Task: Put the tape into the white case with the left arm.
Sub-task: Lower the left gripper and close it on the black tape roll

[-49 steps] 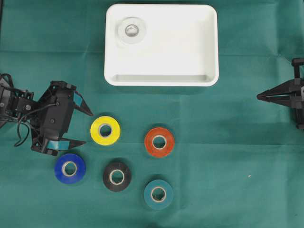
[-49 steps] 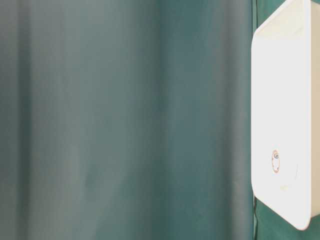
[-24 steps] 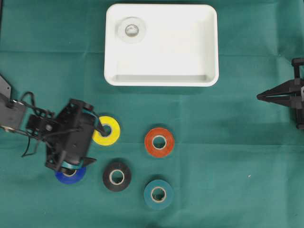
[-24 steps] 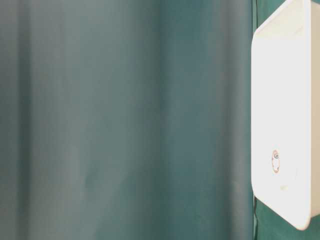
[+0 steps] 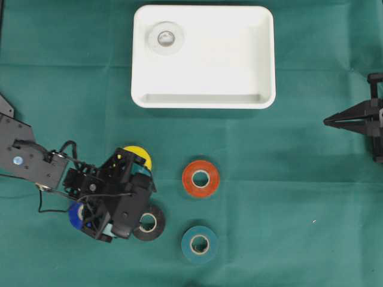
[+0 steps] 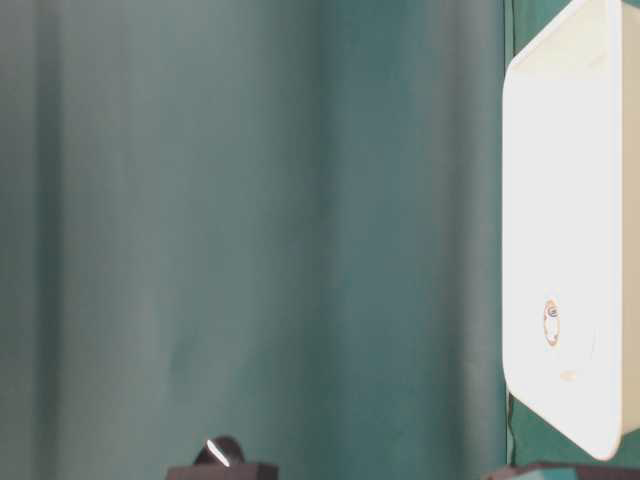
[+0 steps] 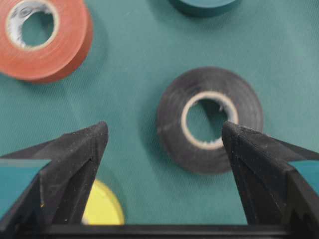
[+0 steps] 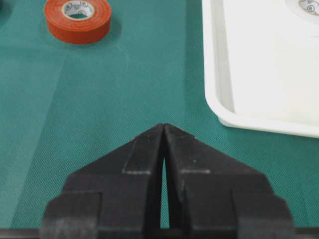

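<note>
Left pincer [image 7: 164, 134]: we see it spread wide, released, nothing gripped. Wrist view has the two black fingers w/ teal bands apart, green cloth between them.
Left arm [image 5: 36, 164]: reaches in from the left edge of the overhead view, head over the cluster of rolls.
Black tape roll [image 7: 209, 119]: lies flat on the table, ahead of the tips in the wrist view, nearer the right finger. We can't tell if that finger touches it. Overhead, the pincer head hides its left part.
Yellow tape roll [image 5: 139, 156]: mostly under the pincer body; only an upper arc shows overhead, a slice shows beside the left finger in the wrist view.
Blue tape roll [image 5: 75, 215]: just a sliver at the left of the arm's head.
Orange-red tape roll [image 5: 200, 178]: flat, apart from the arm, to the right of the yellow one.
Teal tape roll [image 5: 199, 244]: flat, below the orange-red one, near the bottom edge.
White case [image 5: 203, 57]: top centre of the table, well apart from all those rolls. We see a clear tape roll [image 5: 165, 39] inside, upper left corner.
Right pincer [image 8: 164, 127]: clenched, tips together, empty, at the right edge overhead, far from the rolls.
Table [image 5: 299, 197]: covered w/ green cloth.
</note>
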You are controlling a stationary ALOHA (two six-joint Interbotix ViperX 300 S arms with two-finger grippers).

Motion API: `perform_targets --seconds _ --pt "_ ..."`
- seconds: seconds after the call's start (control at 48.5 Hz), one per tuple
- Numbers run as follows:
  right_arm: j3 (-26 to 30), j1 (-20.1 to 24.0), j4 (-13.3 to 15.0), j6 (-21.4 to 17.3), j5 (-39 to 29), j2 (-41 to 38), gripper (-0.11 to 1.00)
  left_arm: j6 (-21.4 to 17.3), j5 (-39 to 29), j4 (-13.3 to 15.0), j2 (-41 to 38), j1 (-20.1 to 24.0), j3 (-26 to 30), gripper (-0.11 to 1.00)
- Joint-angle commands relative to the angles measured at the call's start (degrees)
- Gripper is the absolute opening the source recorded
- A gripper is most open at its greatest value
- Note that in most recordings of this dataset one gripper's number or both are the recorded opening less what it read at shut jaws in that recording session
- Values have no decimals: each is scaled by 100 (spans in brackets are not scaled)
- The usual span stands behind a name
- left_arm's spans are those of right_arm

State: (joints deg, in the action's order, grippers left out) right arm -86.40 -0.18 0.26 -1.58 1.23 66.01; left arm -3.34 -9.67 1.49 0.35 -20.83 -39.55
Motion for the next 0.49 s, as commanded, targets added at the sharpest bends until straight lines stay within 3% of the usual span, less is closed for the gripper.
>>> perform_targets --seconds 0.0,0.474 --pt "53 -9 9 -9 62 -35 -9 0 18 0 -26 -18 193 95" --pt "53 -9 9 -9 62 -35 -9 -70 70 -26 -536 123 272 95"
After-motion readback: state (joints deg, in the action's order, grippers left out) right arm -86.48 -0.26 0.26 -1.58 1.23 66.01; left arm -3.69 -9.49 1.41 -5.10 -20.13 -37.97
